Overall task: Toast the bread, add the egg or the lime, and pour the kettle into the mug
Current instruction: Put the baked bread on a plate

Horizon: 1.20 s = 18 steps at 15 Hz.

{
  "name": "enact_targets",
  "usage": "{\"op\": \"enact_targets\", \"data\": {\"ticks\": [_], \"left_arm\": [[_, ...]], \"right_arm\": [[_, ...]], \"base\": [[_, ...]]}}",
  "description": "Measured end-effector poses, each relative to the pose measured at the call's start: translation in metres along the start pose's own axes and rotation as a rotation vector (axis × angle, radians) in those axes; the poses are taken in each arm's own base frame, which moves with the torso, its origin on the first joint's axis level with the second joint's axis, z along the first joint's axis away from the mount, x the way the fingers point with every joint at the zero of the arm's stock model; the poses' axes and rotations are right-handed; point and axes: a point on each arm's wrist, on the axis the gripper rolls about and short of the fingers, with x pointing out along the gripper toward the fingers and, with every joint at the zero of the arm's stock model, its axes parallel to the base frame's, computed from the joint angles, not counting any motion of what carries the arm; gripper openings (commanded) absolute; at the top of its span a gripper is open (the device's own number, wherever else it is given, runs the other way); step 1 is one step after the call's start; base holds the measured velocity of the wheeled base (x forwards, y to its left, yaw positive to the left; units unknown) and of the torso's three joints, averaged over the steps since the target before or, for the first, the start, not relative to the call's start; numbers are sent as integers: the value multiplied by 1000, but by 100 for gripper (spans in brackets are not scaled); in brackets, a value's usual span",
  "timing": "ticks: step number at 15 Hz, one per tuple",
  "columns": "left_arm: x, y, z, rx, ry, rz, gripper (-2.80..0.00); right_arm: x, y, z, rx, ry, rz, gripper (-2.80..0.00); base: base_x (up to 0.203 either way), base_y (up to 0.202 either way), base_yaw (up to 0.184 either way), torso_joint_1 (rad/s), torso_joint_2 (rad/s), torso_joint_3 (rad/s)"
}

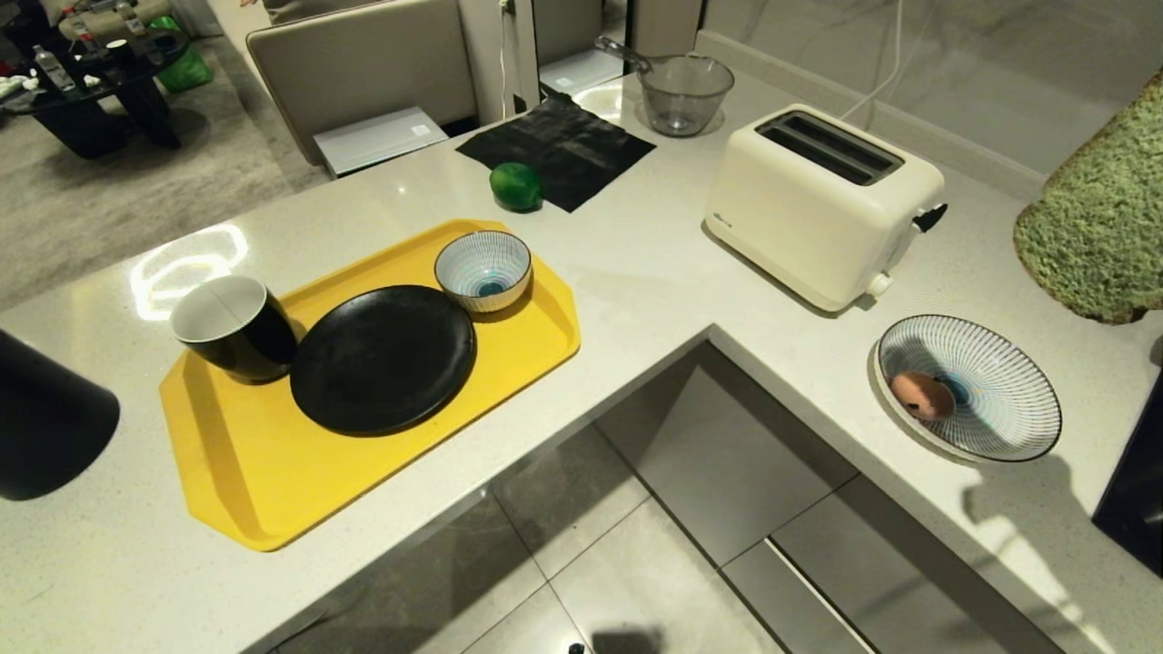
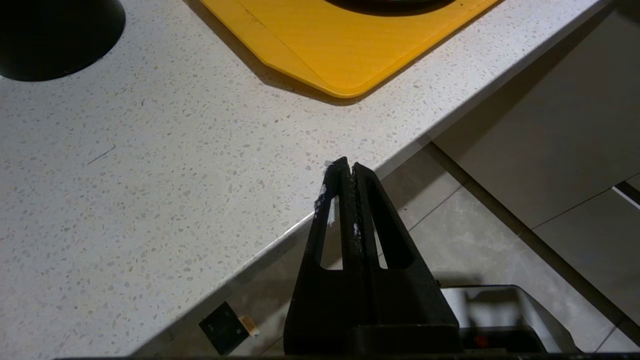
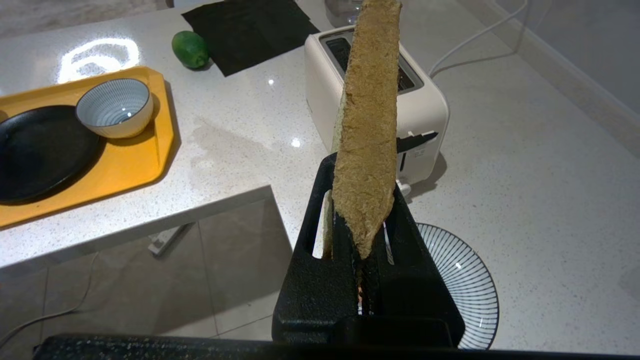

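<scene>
My right gripper (image 3: 362, 182) is shut on the lower edge of the bread (image 3: 367, 125). The slice stands upright above the striped plate (image 3: 465, 280), short of the cream toaster (image 3: 420, 110). In the head view the bread (image 1: 1099, 218) shows its green face at the right edge, right of the toaster (image 1: 822, 200). The egg (image 1: 922, 395) lies in the striped plate (image 1: 1008, 409). The lime (image 1: 516, 186) sits by a black cloth. The mug (image 1: 234, 327) stands on the yellow tray, and the kettle (image 1: 45, 418) is at the far left. My left gripper (image 2: 348, 167) is shut and empty over the counter's front edge.
The yellow tray (image 1: 263, 454) also holds a black plate (image 1: 382, 359) and a striped bowl (image 1: 482, 270). A black cloth (image 1: 554, 145) and a clear glass pot (image 1: 684, 91) sit at the back. The counter is L-shaped around a floor gap.
</scene>
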Motion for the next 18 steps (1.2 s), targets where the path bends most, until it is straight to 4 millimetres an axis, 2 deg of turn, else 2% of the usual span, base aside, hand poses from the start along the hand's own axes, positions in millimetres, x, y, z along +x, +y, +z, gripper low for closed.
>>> {"op": "enact_targets", "data": {"ticks": [10, 16, 18], "left_arm": [[0, 0, 0, 0, 0, 0, -280], [0, 0, 0, 0, 0, 0, -280], [0, 0, 0, 0, 0, 0, -280]], "right_arm": [[3, -1, -2, -25, 10, 2, -280], [2, 0, -5, -23, 19, 2, -280], [2, 0, -5, -22, 18, 4, -280]], "base": [[0, 0, 0, 0, 0, 0], [0, -9, 137, 3, 3, 4], [-1, -2, 36, 3, 0, 3]]}}
